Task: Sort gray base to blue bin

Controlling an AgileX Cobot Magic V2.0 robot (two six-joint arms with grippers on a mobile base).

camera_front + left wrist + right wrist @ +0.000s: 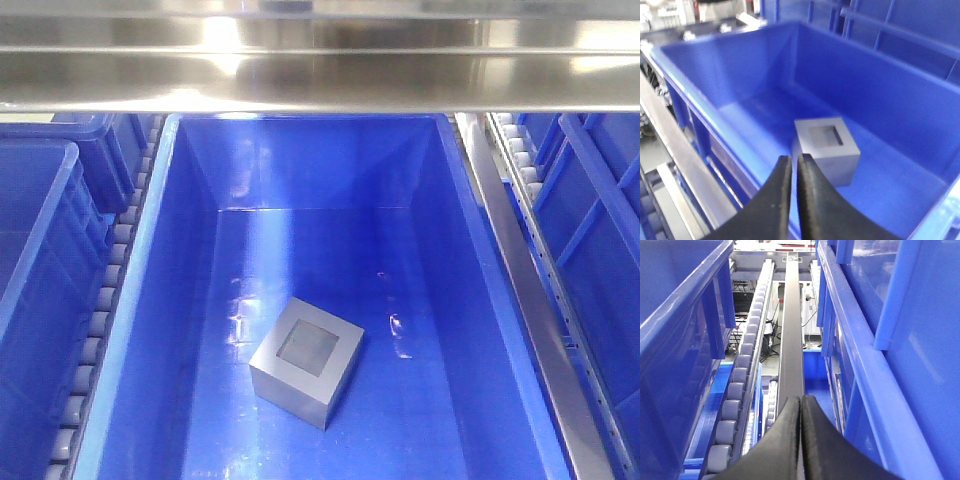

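The gray base lies on the floor of the blue bin, toward the front, its square recess facing up. In the left wrist view the gray base sits just beyond my left gripper, which hovers over the near wall of the blue bin. Its black fingers are almost together with only a thin slit between them, and nothing is in them. My right gripper is shut and empty, out over a dark rail between crates, away from the base.
A steel shelf beam spans the top of the front view. Roller tracks and other blue crates flank the bin on the left and right. Grey rollers run beside the right gripper.
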